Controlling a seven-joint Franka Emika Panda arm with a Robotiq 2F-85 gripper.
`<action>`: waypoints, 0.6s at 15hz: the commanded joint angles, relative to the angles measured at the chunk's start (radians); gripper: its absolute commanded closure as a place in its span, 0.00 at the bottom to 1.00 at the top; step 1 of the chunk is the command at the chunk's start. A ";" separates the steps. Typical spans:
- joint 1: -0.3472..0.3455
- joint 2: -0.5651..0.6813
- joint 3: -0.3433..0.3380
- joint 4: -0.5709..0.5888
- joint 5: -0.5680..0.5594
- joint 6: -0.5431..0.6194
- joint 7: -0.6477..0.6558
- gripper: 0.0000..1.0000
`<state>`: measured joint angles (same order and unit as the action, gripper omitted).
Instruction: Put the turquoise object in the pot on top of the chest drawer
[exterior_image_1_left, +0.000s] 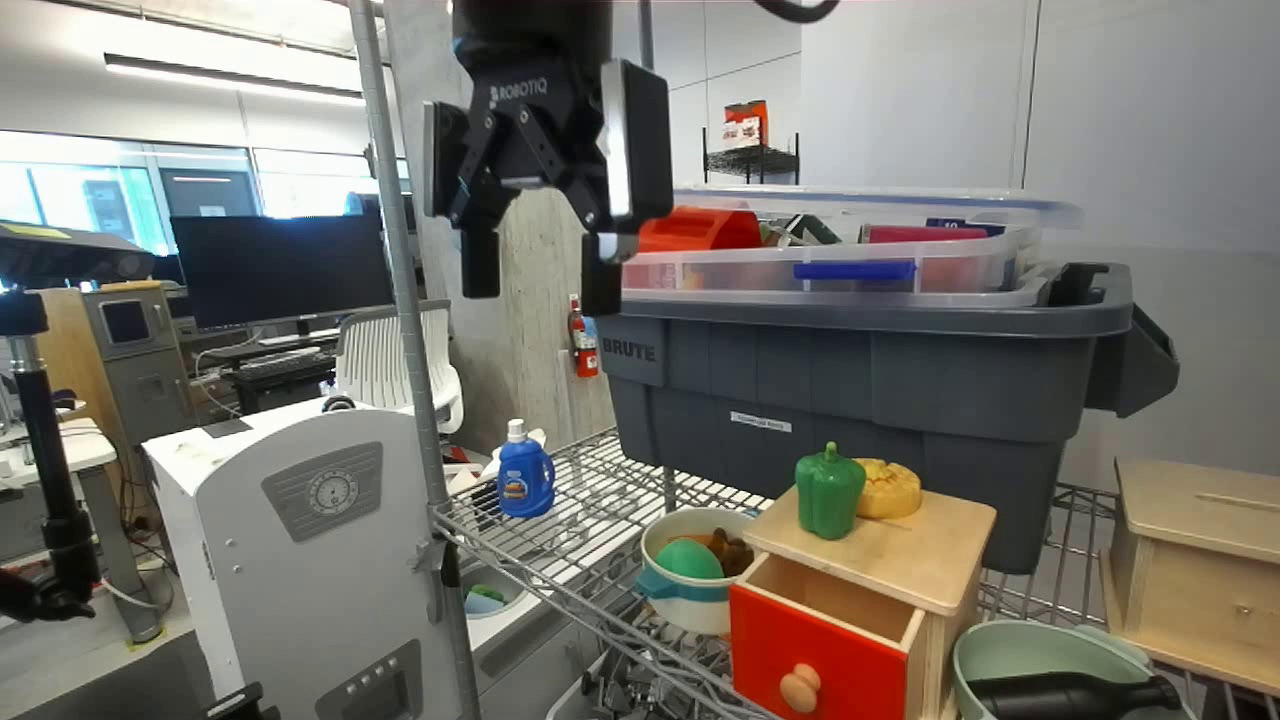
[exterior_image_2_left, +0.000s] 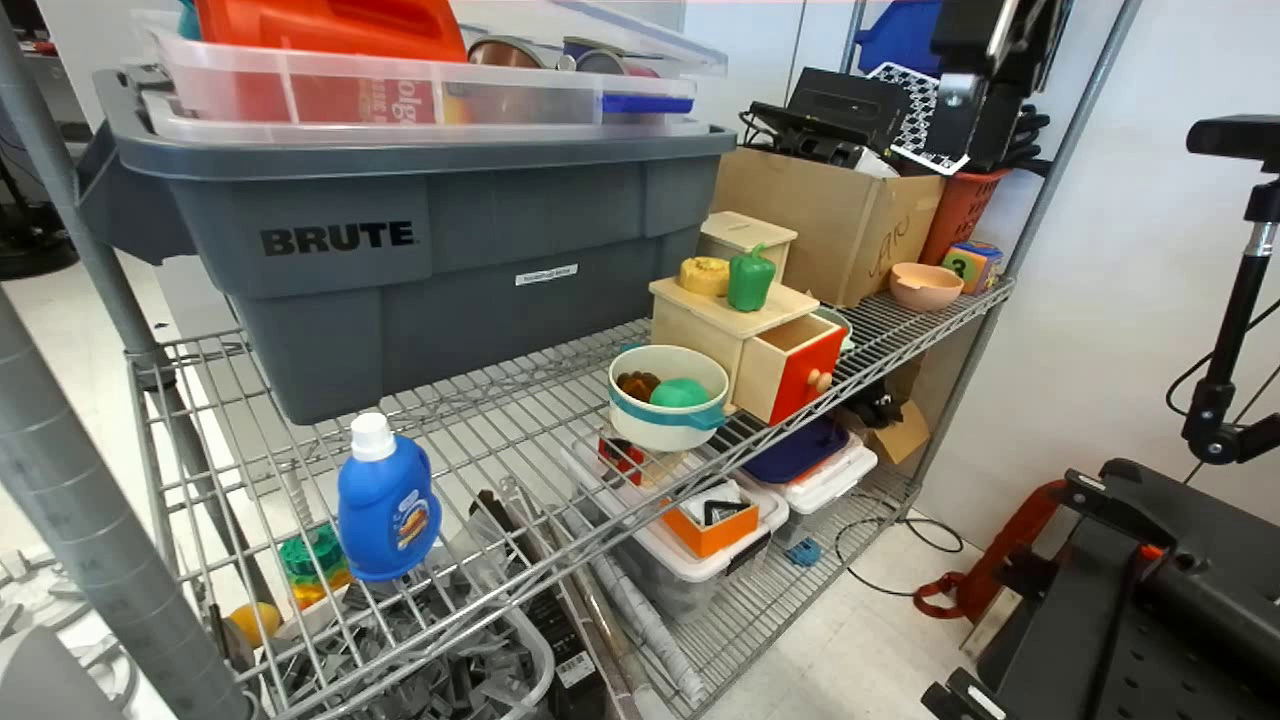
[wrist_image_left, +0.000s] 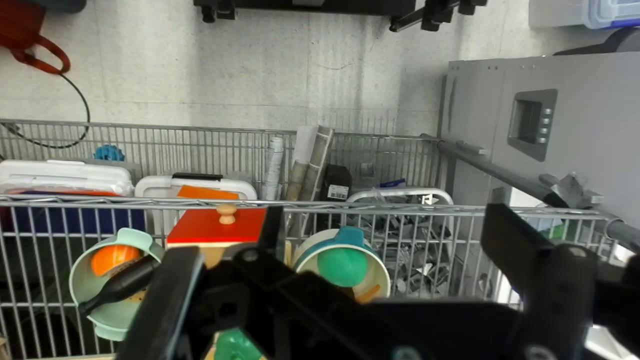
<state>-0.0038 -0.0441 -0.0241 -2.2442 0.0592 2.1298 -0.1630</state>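
Observation:
The turquoise object (exterior_image_1_left: 688, 558) lies in the pot (exterior_image_1_left: 690, 612), a cream round pot with a blue band, beside a brown item. Both exterior views and the wrist view show it there. Right next to the pot stands the chest drawer (exterior_image_1_left: 950, 570), its red drawer front (exterior_image_2_left: 808, 375) pulled partly out. A green pepper (exterior_image_2_left: 750, 278) and a yellow piece (exterior_image_2_left: 704, 276) rest on its flat top. High above the shelf, my gripper (exterior_image_1_left: 541, 272) is open with nothing between its fingers. In the wrist view the pot appears below, nearer the left finger (wrist_image_left: 272, 225).
A big grey tote (exterior_image_2_left: 480, 270) stands behind the pot. On the wire shelf are a blue detergent bottle (exterior_image_2_left: 388, 500), a pale green tub (wrist_image_left: 112, 300) holding a black bottle, and another wooden box (exterior_image_1_left: 1195, 560). A metal post (exterior_image_1_left: 405, 300) rises at the shelf corner.

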 joint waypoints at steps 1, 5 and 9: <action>-0.013 0.103 -0.002 0.066 -0.094 0.019 0.077 0.00; -0.018 0.186 -0.012 0.116 -0.177 0.021 0.140 0.00; -0.018 0.259 -0.013 0.151 -0.209 0.020 0.129 0.00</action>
<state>-0.0198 0.1593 -0.0361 -2.1378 -0.1333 2.1522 -0.0269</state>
